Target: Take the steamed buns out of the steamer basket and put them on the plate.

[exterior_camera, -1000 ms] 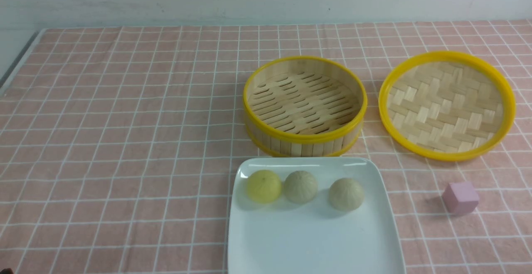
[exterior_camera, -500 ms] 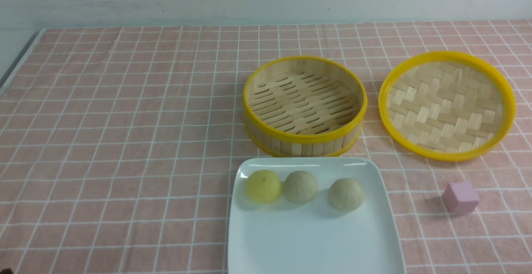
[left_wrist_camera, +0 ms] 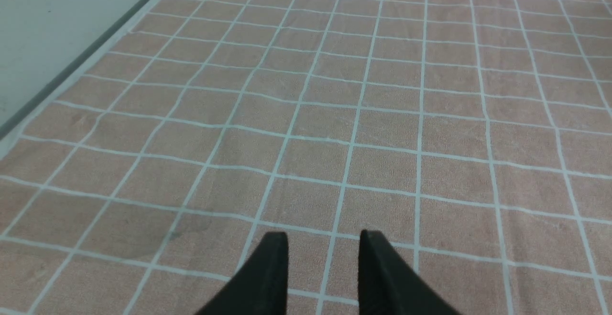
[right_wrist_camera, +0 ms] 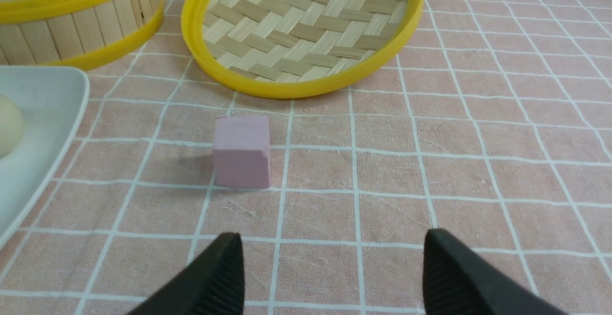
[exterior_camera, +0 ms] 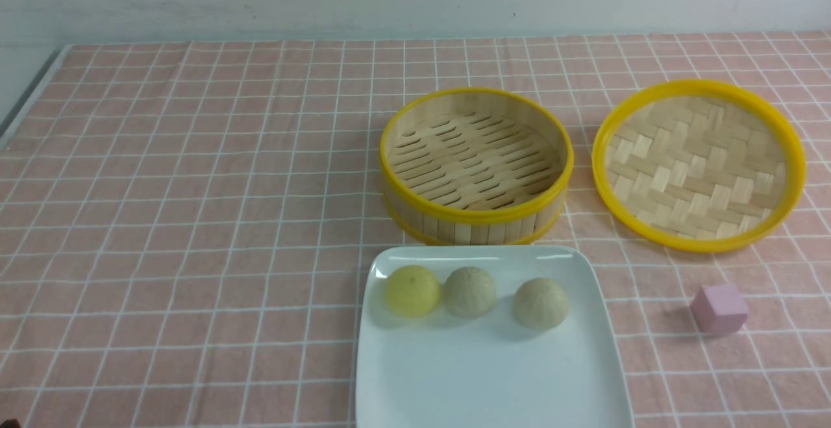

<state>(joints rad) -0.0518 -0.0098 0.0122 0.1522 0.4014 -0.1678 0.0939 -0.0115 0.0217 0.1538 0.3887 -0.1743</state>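
We saw three round steamed buns (exterior_camera: pixel 470 291) resting on the glossy white square plate (exterior_camera: pixel 487 376); the deep bamboo steamer basket (exterior_camera: pixel 476 217) stood bare. Our left fingers (left_wrist_camera: pixel 275 267) stood slightly apart and our right fingers (right_wrist_camera: pixel 444 272) wide apart, gripping nothing.

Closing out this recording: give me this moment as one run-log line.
steamed buns: all three on plate | steamer basket: empty | left gripper: open, empty | right gripper: open, empty

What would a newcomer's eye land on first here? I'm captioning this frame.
Probably the three steamed buns lined up along the far part of the white plate at the near edge. Just behind it stands the empty yellow-rimmed steamer basket, with a woven tray to its right.
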